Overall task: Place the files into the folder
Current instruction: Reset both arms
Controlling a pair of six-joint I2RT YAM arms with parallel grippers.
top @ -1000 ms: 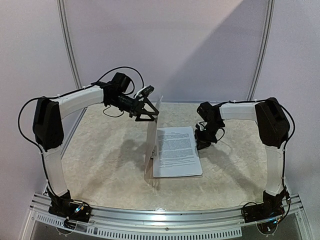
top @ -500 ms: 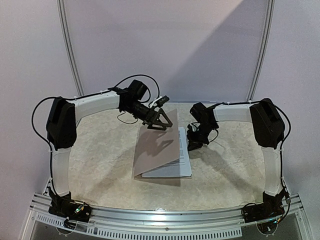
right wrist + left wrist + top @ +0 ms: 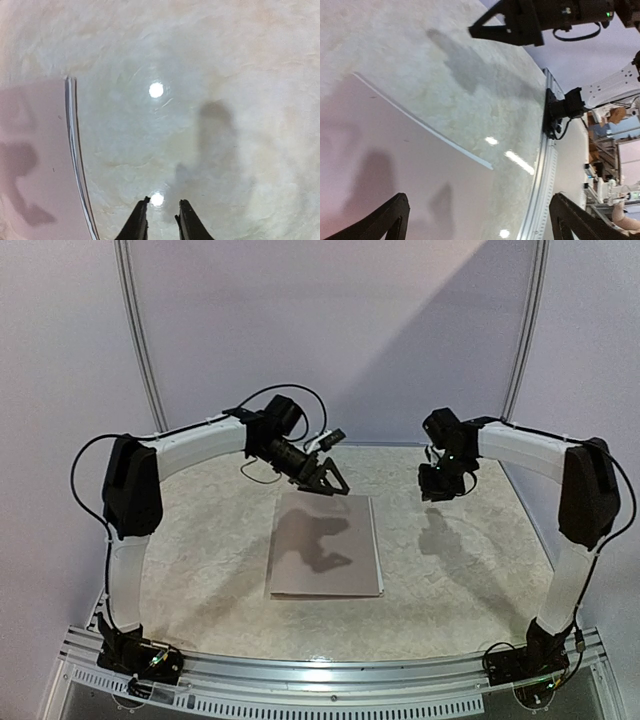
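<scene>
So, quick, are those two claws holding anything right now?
Left gripper: wide open, holding nothing.
Right gripper: open only a little, holding nothing.

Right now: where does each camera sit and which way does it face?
Top external: above and behind the bases, looking down on the flat brownish-tan cardboard folder; left arm, right arm show.
Left wrist: slants across the folder; left end effector wide open below.
Right wrist: straight down at the table; right end effector below.
Shared: all see the folder.

Tan folder [image 3: 30,165] left of pincer [image 3: 163,207]
</scene>
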